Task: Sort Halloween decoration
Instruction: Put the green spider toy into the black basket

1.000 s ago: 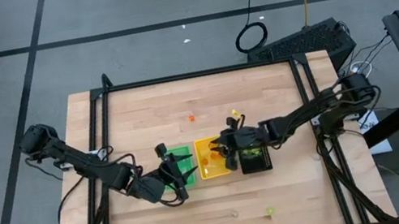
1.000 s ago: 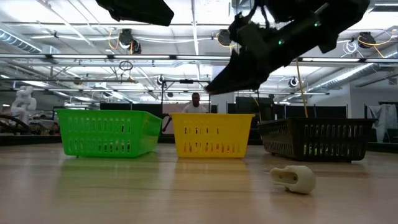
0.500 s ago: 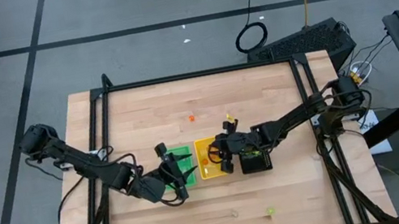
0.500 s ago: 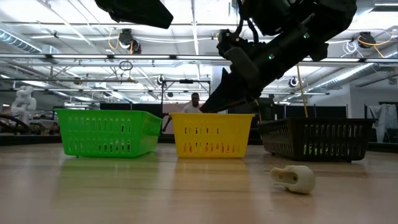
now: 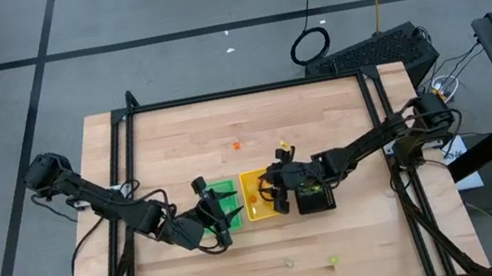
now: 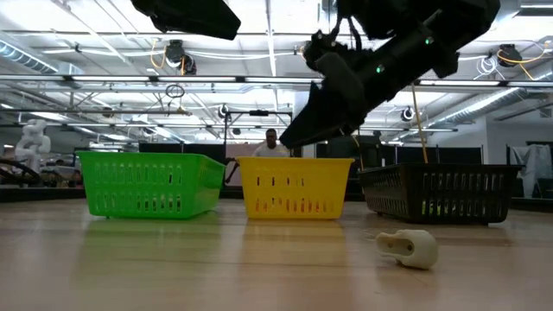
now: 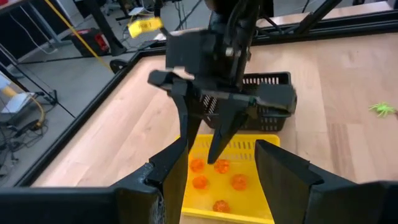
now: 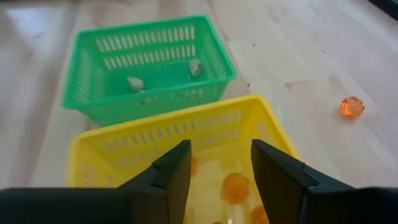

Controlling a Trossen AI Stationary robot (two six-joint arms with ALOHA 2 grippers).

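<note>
Right gripper (image 8: 214, 168) hangs over the yellow tray (image 8: 93, 152), fingers apart and empty; left gripper (image 7: 217, 180), also parted, waits beside the green tray (image 8: 211, 56). Orange trinkets (image 7: 219, 185) lie inside; one orange trinket (image 8: 351, 107) sits loose on open table (image 8: 298, 37). Light, hard, likely slippery trinkets are best pinched across the middle.
</note>
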